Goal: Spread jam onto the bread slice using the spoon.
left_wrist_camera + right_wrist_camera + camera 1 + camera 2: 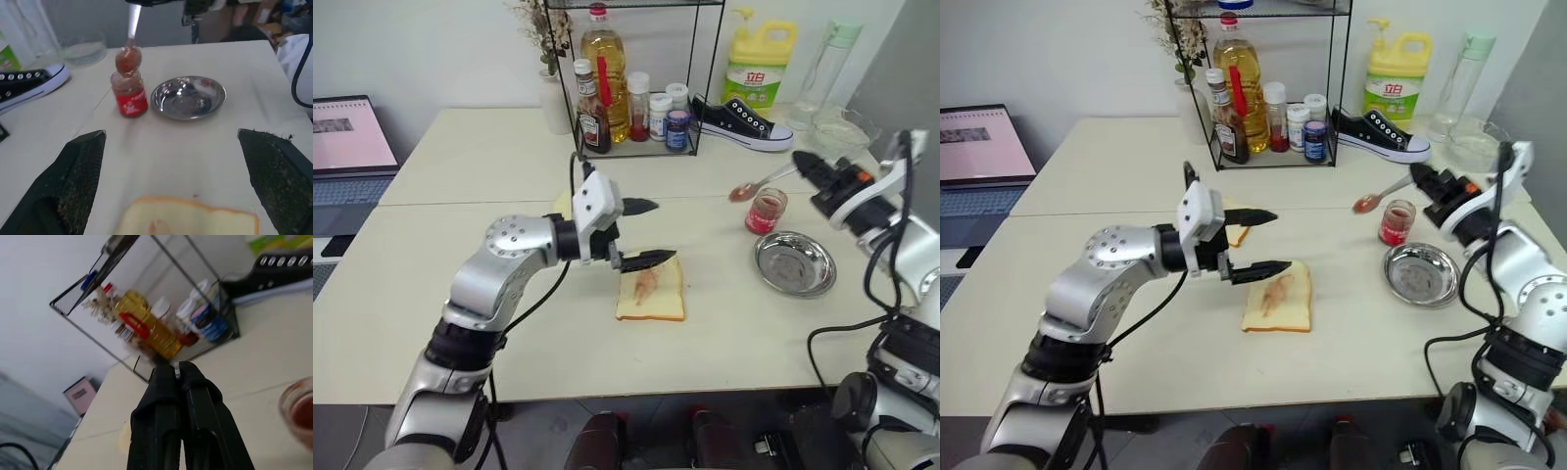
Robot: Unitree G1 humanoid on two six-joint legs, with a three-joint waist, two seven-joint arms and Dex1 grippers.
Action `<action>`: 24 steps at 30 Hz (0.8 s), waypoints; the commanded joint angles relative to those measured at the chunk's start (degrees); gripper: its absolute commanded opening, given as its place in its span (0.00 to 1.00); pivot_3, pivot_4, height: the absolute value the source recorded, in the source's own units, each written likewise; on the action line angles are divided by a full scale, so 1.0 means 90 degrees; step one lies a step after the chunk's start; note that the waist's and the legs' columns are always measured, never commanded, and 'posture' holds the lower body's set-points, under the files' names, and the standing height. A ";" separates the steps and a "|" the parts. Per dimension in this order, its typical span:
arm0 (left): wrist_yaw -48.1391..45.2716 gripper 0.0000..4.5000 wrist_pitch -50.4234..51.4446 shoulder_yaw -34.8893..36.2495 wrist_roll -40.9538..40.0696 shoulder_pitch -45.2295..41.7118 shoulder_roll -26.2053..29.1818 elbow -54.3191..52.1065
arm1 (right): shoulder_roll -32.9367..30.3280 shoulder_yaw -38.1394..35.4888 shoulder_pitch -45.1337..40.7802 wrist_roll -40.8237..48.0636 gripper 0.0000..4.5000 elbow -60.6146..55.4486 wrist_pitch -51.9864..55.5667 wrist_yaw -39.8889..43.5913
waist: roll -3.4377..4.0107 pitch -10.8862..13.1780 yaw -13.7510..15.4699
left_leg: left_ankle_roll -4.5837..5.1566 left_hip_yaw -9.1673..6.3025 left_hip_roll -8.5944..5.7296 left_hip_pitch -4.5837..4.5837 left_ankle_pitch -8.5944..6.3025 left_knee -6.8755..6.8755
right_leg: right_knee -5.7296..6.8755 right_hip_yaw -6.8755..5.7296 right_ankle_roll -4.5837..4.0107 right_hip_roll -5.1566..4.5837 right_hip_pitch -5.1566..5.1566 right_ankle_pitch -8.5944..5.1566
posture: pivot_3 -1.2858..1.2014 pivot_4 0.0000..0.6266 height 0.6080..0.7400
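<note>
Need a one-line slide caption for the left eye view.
Right claw lifts the jam-coated spoon above the jam jar while the open left claw hovers over the streaked bread slice.

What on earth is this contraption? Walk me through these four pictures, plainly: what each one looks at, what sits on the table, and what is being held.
This is a two-armed robot standing at a table. The two wide pictures come from cameras in its head, looking down over its arms. The other two come from cameras on its wrists, looking along each claw's fingers.

The left claw is open and hovers well above a bread slice that carries a red jam streak. It holds nothing.

The right claw is shut on the handle of a spoon, whose jam-smeared bowl hangs over a small jam jar. Beside the jar sits a round steel plate.

Further back stand a wire rack of bottles, a black sneaker and a yellow jug. A laptop sits on the far left.
</note>
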 commanded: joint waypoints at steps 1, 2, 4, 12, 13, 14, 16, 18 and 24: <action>-0.0242 1.00 -0.0449 -0.0168 0.0185 -0.0506 -0.0333 0.0499 | -0.0390 -0.0249 -0.0091 -0.0082 0.01 -0.0030 -0.0351 -0.0224 | 0.0000 0.0000 0.0005 | 0.0000 0.0000 -0.0001 -0.0002 0.0000 0.0000 | 0.0000 0.0000 0.0000 0.0000 -0.0001 0.0000 | 0.52 0.24 1.00; -0.0314 1.00 -0.0603 -0.0247 0.0274 -0.0634 -0.0455 0.0709 | -0.0491 -0.0306 -0.0053 -0.0137 0.01 0.0037 -0.0422 -0.0274 | 0.0000 0.0001 -0.0005 | 0.0000 0.0002 -0.0001 -0.0002 0.0000 0.0000 | -0.0001 0.0001 0.0000 0.0000 -0.0001 0.0000 | 0.52 0.24 1.00; -0.0450 1.00 -0.0789 -0.0360 0.0379 -0.0781 -0.0640 0.0947 | -0.0654 -0.0432 0.0099 -0.0159 0.01 0.0088 -0.0502 -0.0309 | -0.0001 0.0001 -0.0005 | 0.0001 0.0007 -0.0001 -0.0001 0.0000 0.0000 | -0.0002 0.0005 0.0001 0.0000 -0.0001 0.0000 | 0.52 0.24 1.00; -0.1134 1.00 -0.1305 -0.0758 0.0778 -0.0732 -0.0747 0.1347 | -0.0856 -0.0935 0.2025 0.0098 0.01 -0.0487 -0.0478 -0.0059 | -0.0002 0.0002 0.0016 | 0.0003 0.0008 -0.0002 -0.0008 0.0000 0.0005 | -0.0002 0.0008 0.0001 -0.0003 -0.0001 0.0000 | 0.52 0.24 1.00; -0.1170 1.00 -0.1331 -0.0757 0.0806 -0.0714 -0.0746 0.1384 | -0.0808 -0.0953 0.2225 0.0075 0.01 -0.0508 -0.0548 -0.0023 | -0.0002 0.0002 0.0011 | 0.0003 0.0007 -0.0001 -0.0005 0.0000 0.0005 | 0.0000 0.0008 0.0001 -0.0002 0.0001 0.0000 | 0.52 0.24 1.00; -0.1199 1.00 -0.1350 -0.0749 0.0825 -0.0705 -0.0758 0.1415 | -0.0750 -0.0958 0.2410 0.0030 0.01 -0.0492 -0.0636 0.0036 | -0.0002 0.0002 0.0001 | 0.0003 0.0006 0.0000 -0.0004 0.0000 0.0004 | 0.0000 0.0007 0.0001 -0.0001 0.0001 0.0000 | 0.52 0.24 1.00; -0.1238 1.00 -0.1361 -0.0748 0.0848 -0.0695 -0.0801 0.1454 | -0.0662 -0.0884 0.2691 -0.0145 0.01 -0.0395 -0.0809 0.0207 | -0.0002 0.0002 -0.0005 | 0.0004 0.0007 0.0000 -0.0001 0.0000 0.0005 | 0.0002 0.0008 0.0001 0.0000 0.0001 -0.0001 | 0.52 0.24 1.00; -0.1270 1.00 -0.1378 -0.0759 0.0871 -0.0706 -0.0857 0.1507 | -0.0569 -0.0781 0.2800 -0.0268 0.01 -0.0262 -0.0967 0.0334 | -0.0001 0.0002 -0.0005 | 0.0004 0.0006 0.0000 -0.0001 0.0000 0.0005 | 0.0001 0.0007 0.0002 0.0001 0.0002 -0.0001 | 0.52 0.24 1.00; -0.1227 1.00 -0.1436 -0.0747 0.0971 -0.0693 -0.0996 0.1660 | -0.0440 -0.0459 0.2653 -0.0772 0.01 0.0580 -0.1464 0.0914 | -0.0001 0.0002 0.0003 | 0.0004 0.0005 -0.0001 0.0000 0.0000 0.0006 | 0.0001 0.0005 0.0002 0.0001 0.0004 -0.0001 | 0.52 0.24 1.00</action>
